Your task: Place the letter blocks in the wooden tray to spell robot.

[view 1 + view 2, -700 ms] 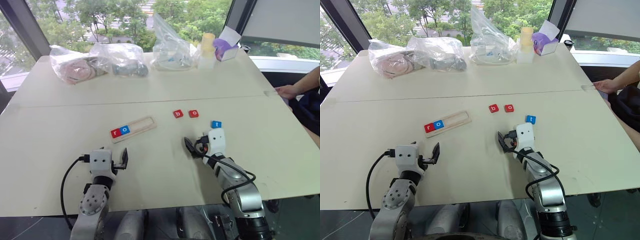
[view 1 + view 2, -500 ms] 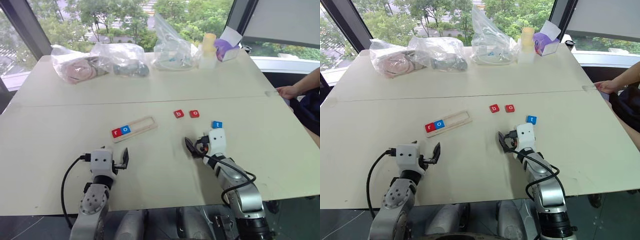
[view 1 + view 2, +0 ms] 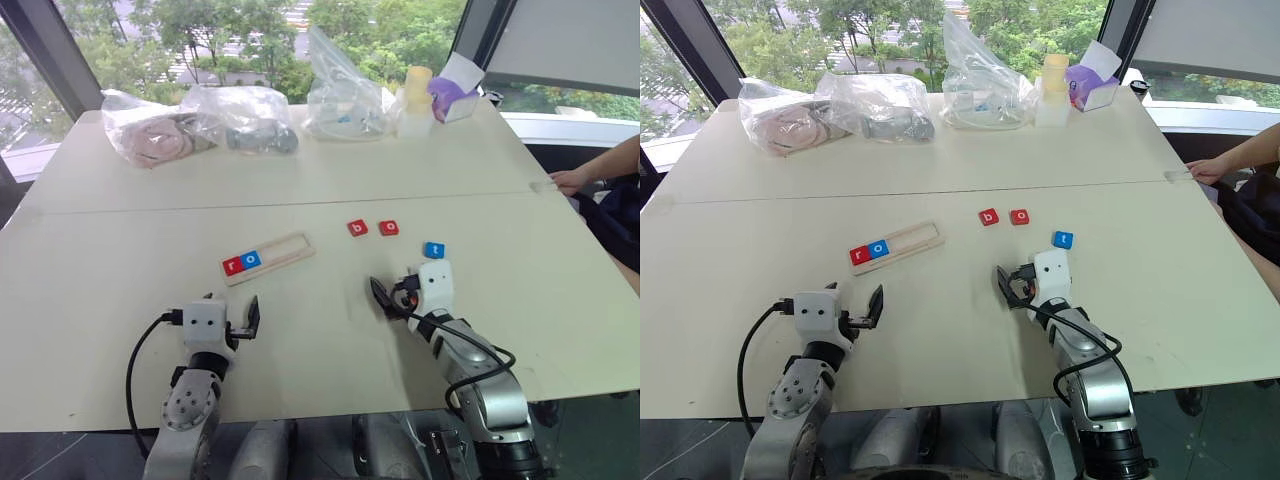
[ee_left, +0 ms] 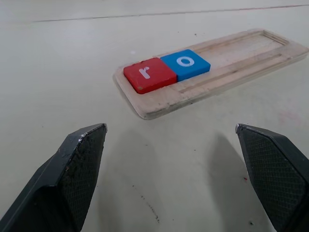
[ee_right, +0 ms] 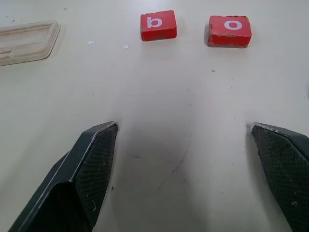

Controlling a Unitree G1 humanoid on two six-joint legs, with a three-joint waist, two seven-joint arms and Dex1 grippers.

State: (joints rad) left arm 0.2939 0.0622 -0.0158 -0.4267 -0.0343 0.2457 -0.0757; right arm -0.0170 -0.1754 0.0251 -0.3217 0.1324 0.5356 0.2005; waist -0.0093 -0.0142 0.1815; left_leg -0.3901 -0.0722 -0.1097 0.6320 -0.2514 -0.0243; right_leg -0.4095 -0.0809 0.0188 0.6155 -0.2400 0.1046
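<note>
Tray: long pale wooden tray [image 3: 265,258] on the bench [image 3: 120,290], red "r" block [image 4: 150,75] and blue "o" block [image 4: 185,64] seated at its left end.
Loose: red "b" block [image 5: 158,25], red "o" block [image 5: 230,31], blue "t" block [image 3: 433,249].
Handling: likely light, rigid, thin; pinch opposite edges.
Claws: left claw [image 4: 178,169] and right claw [image 5: 188,164] spread wide, empty.

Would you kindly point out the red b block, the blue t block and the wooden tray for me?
red b block [image 5: 158,25]: right wrist view, middle of its top face.
blue t block [image 3: 433,249]: left eye view, centre of the tile.
wooden tray [image 4: 251,50]: left wrist view, bare floor of its empty end.
</note>
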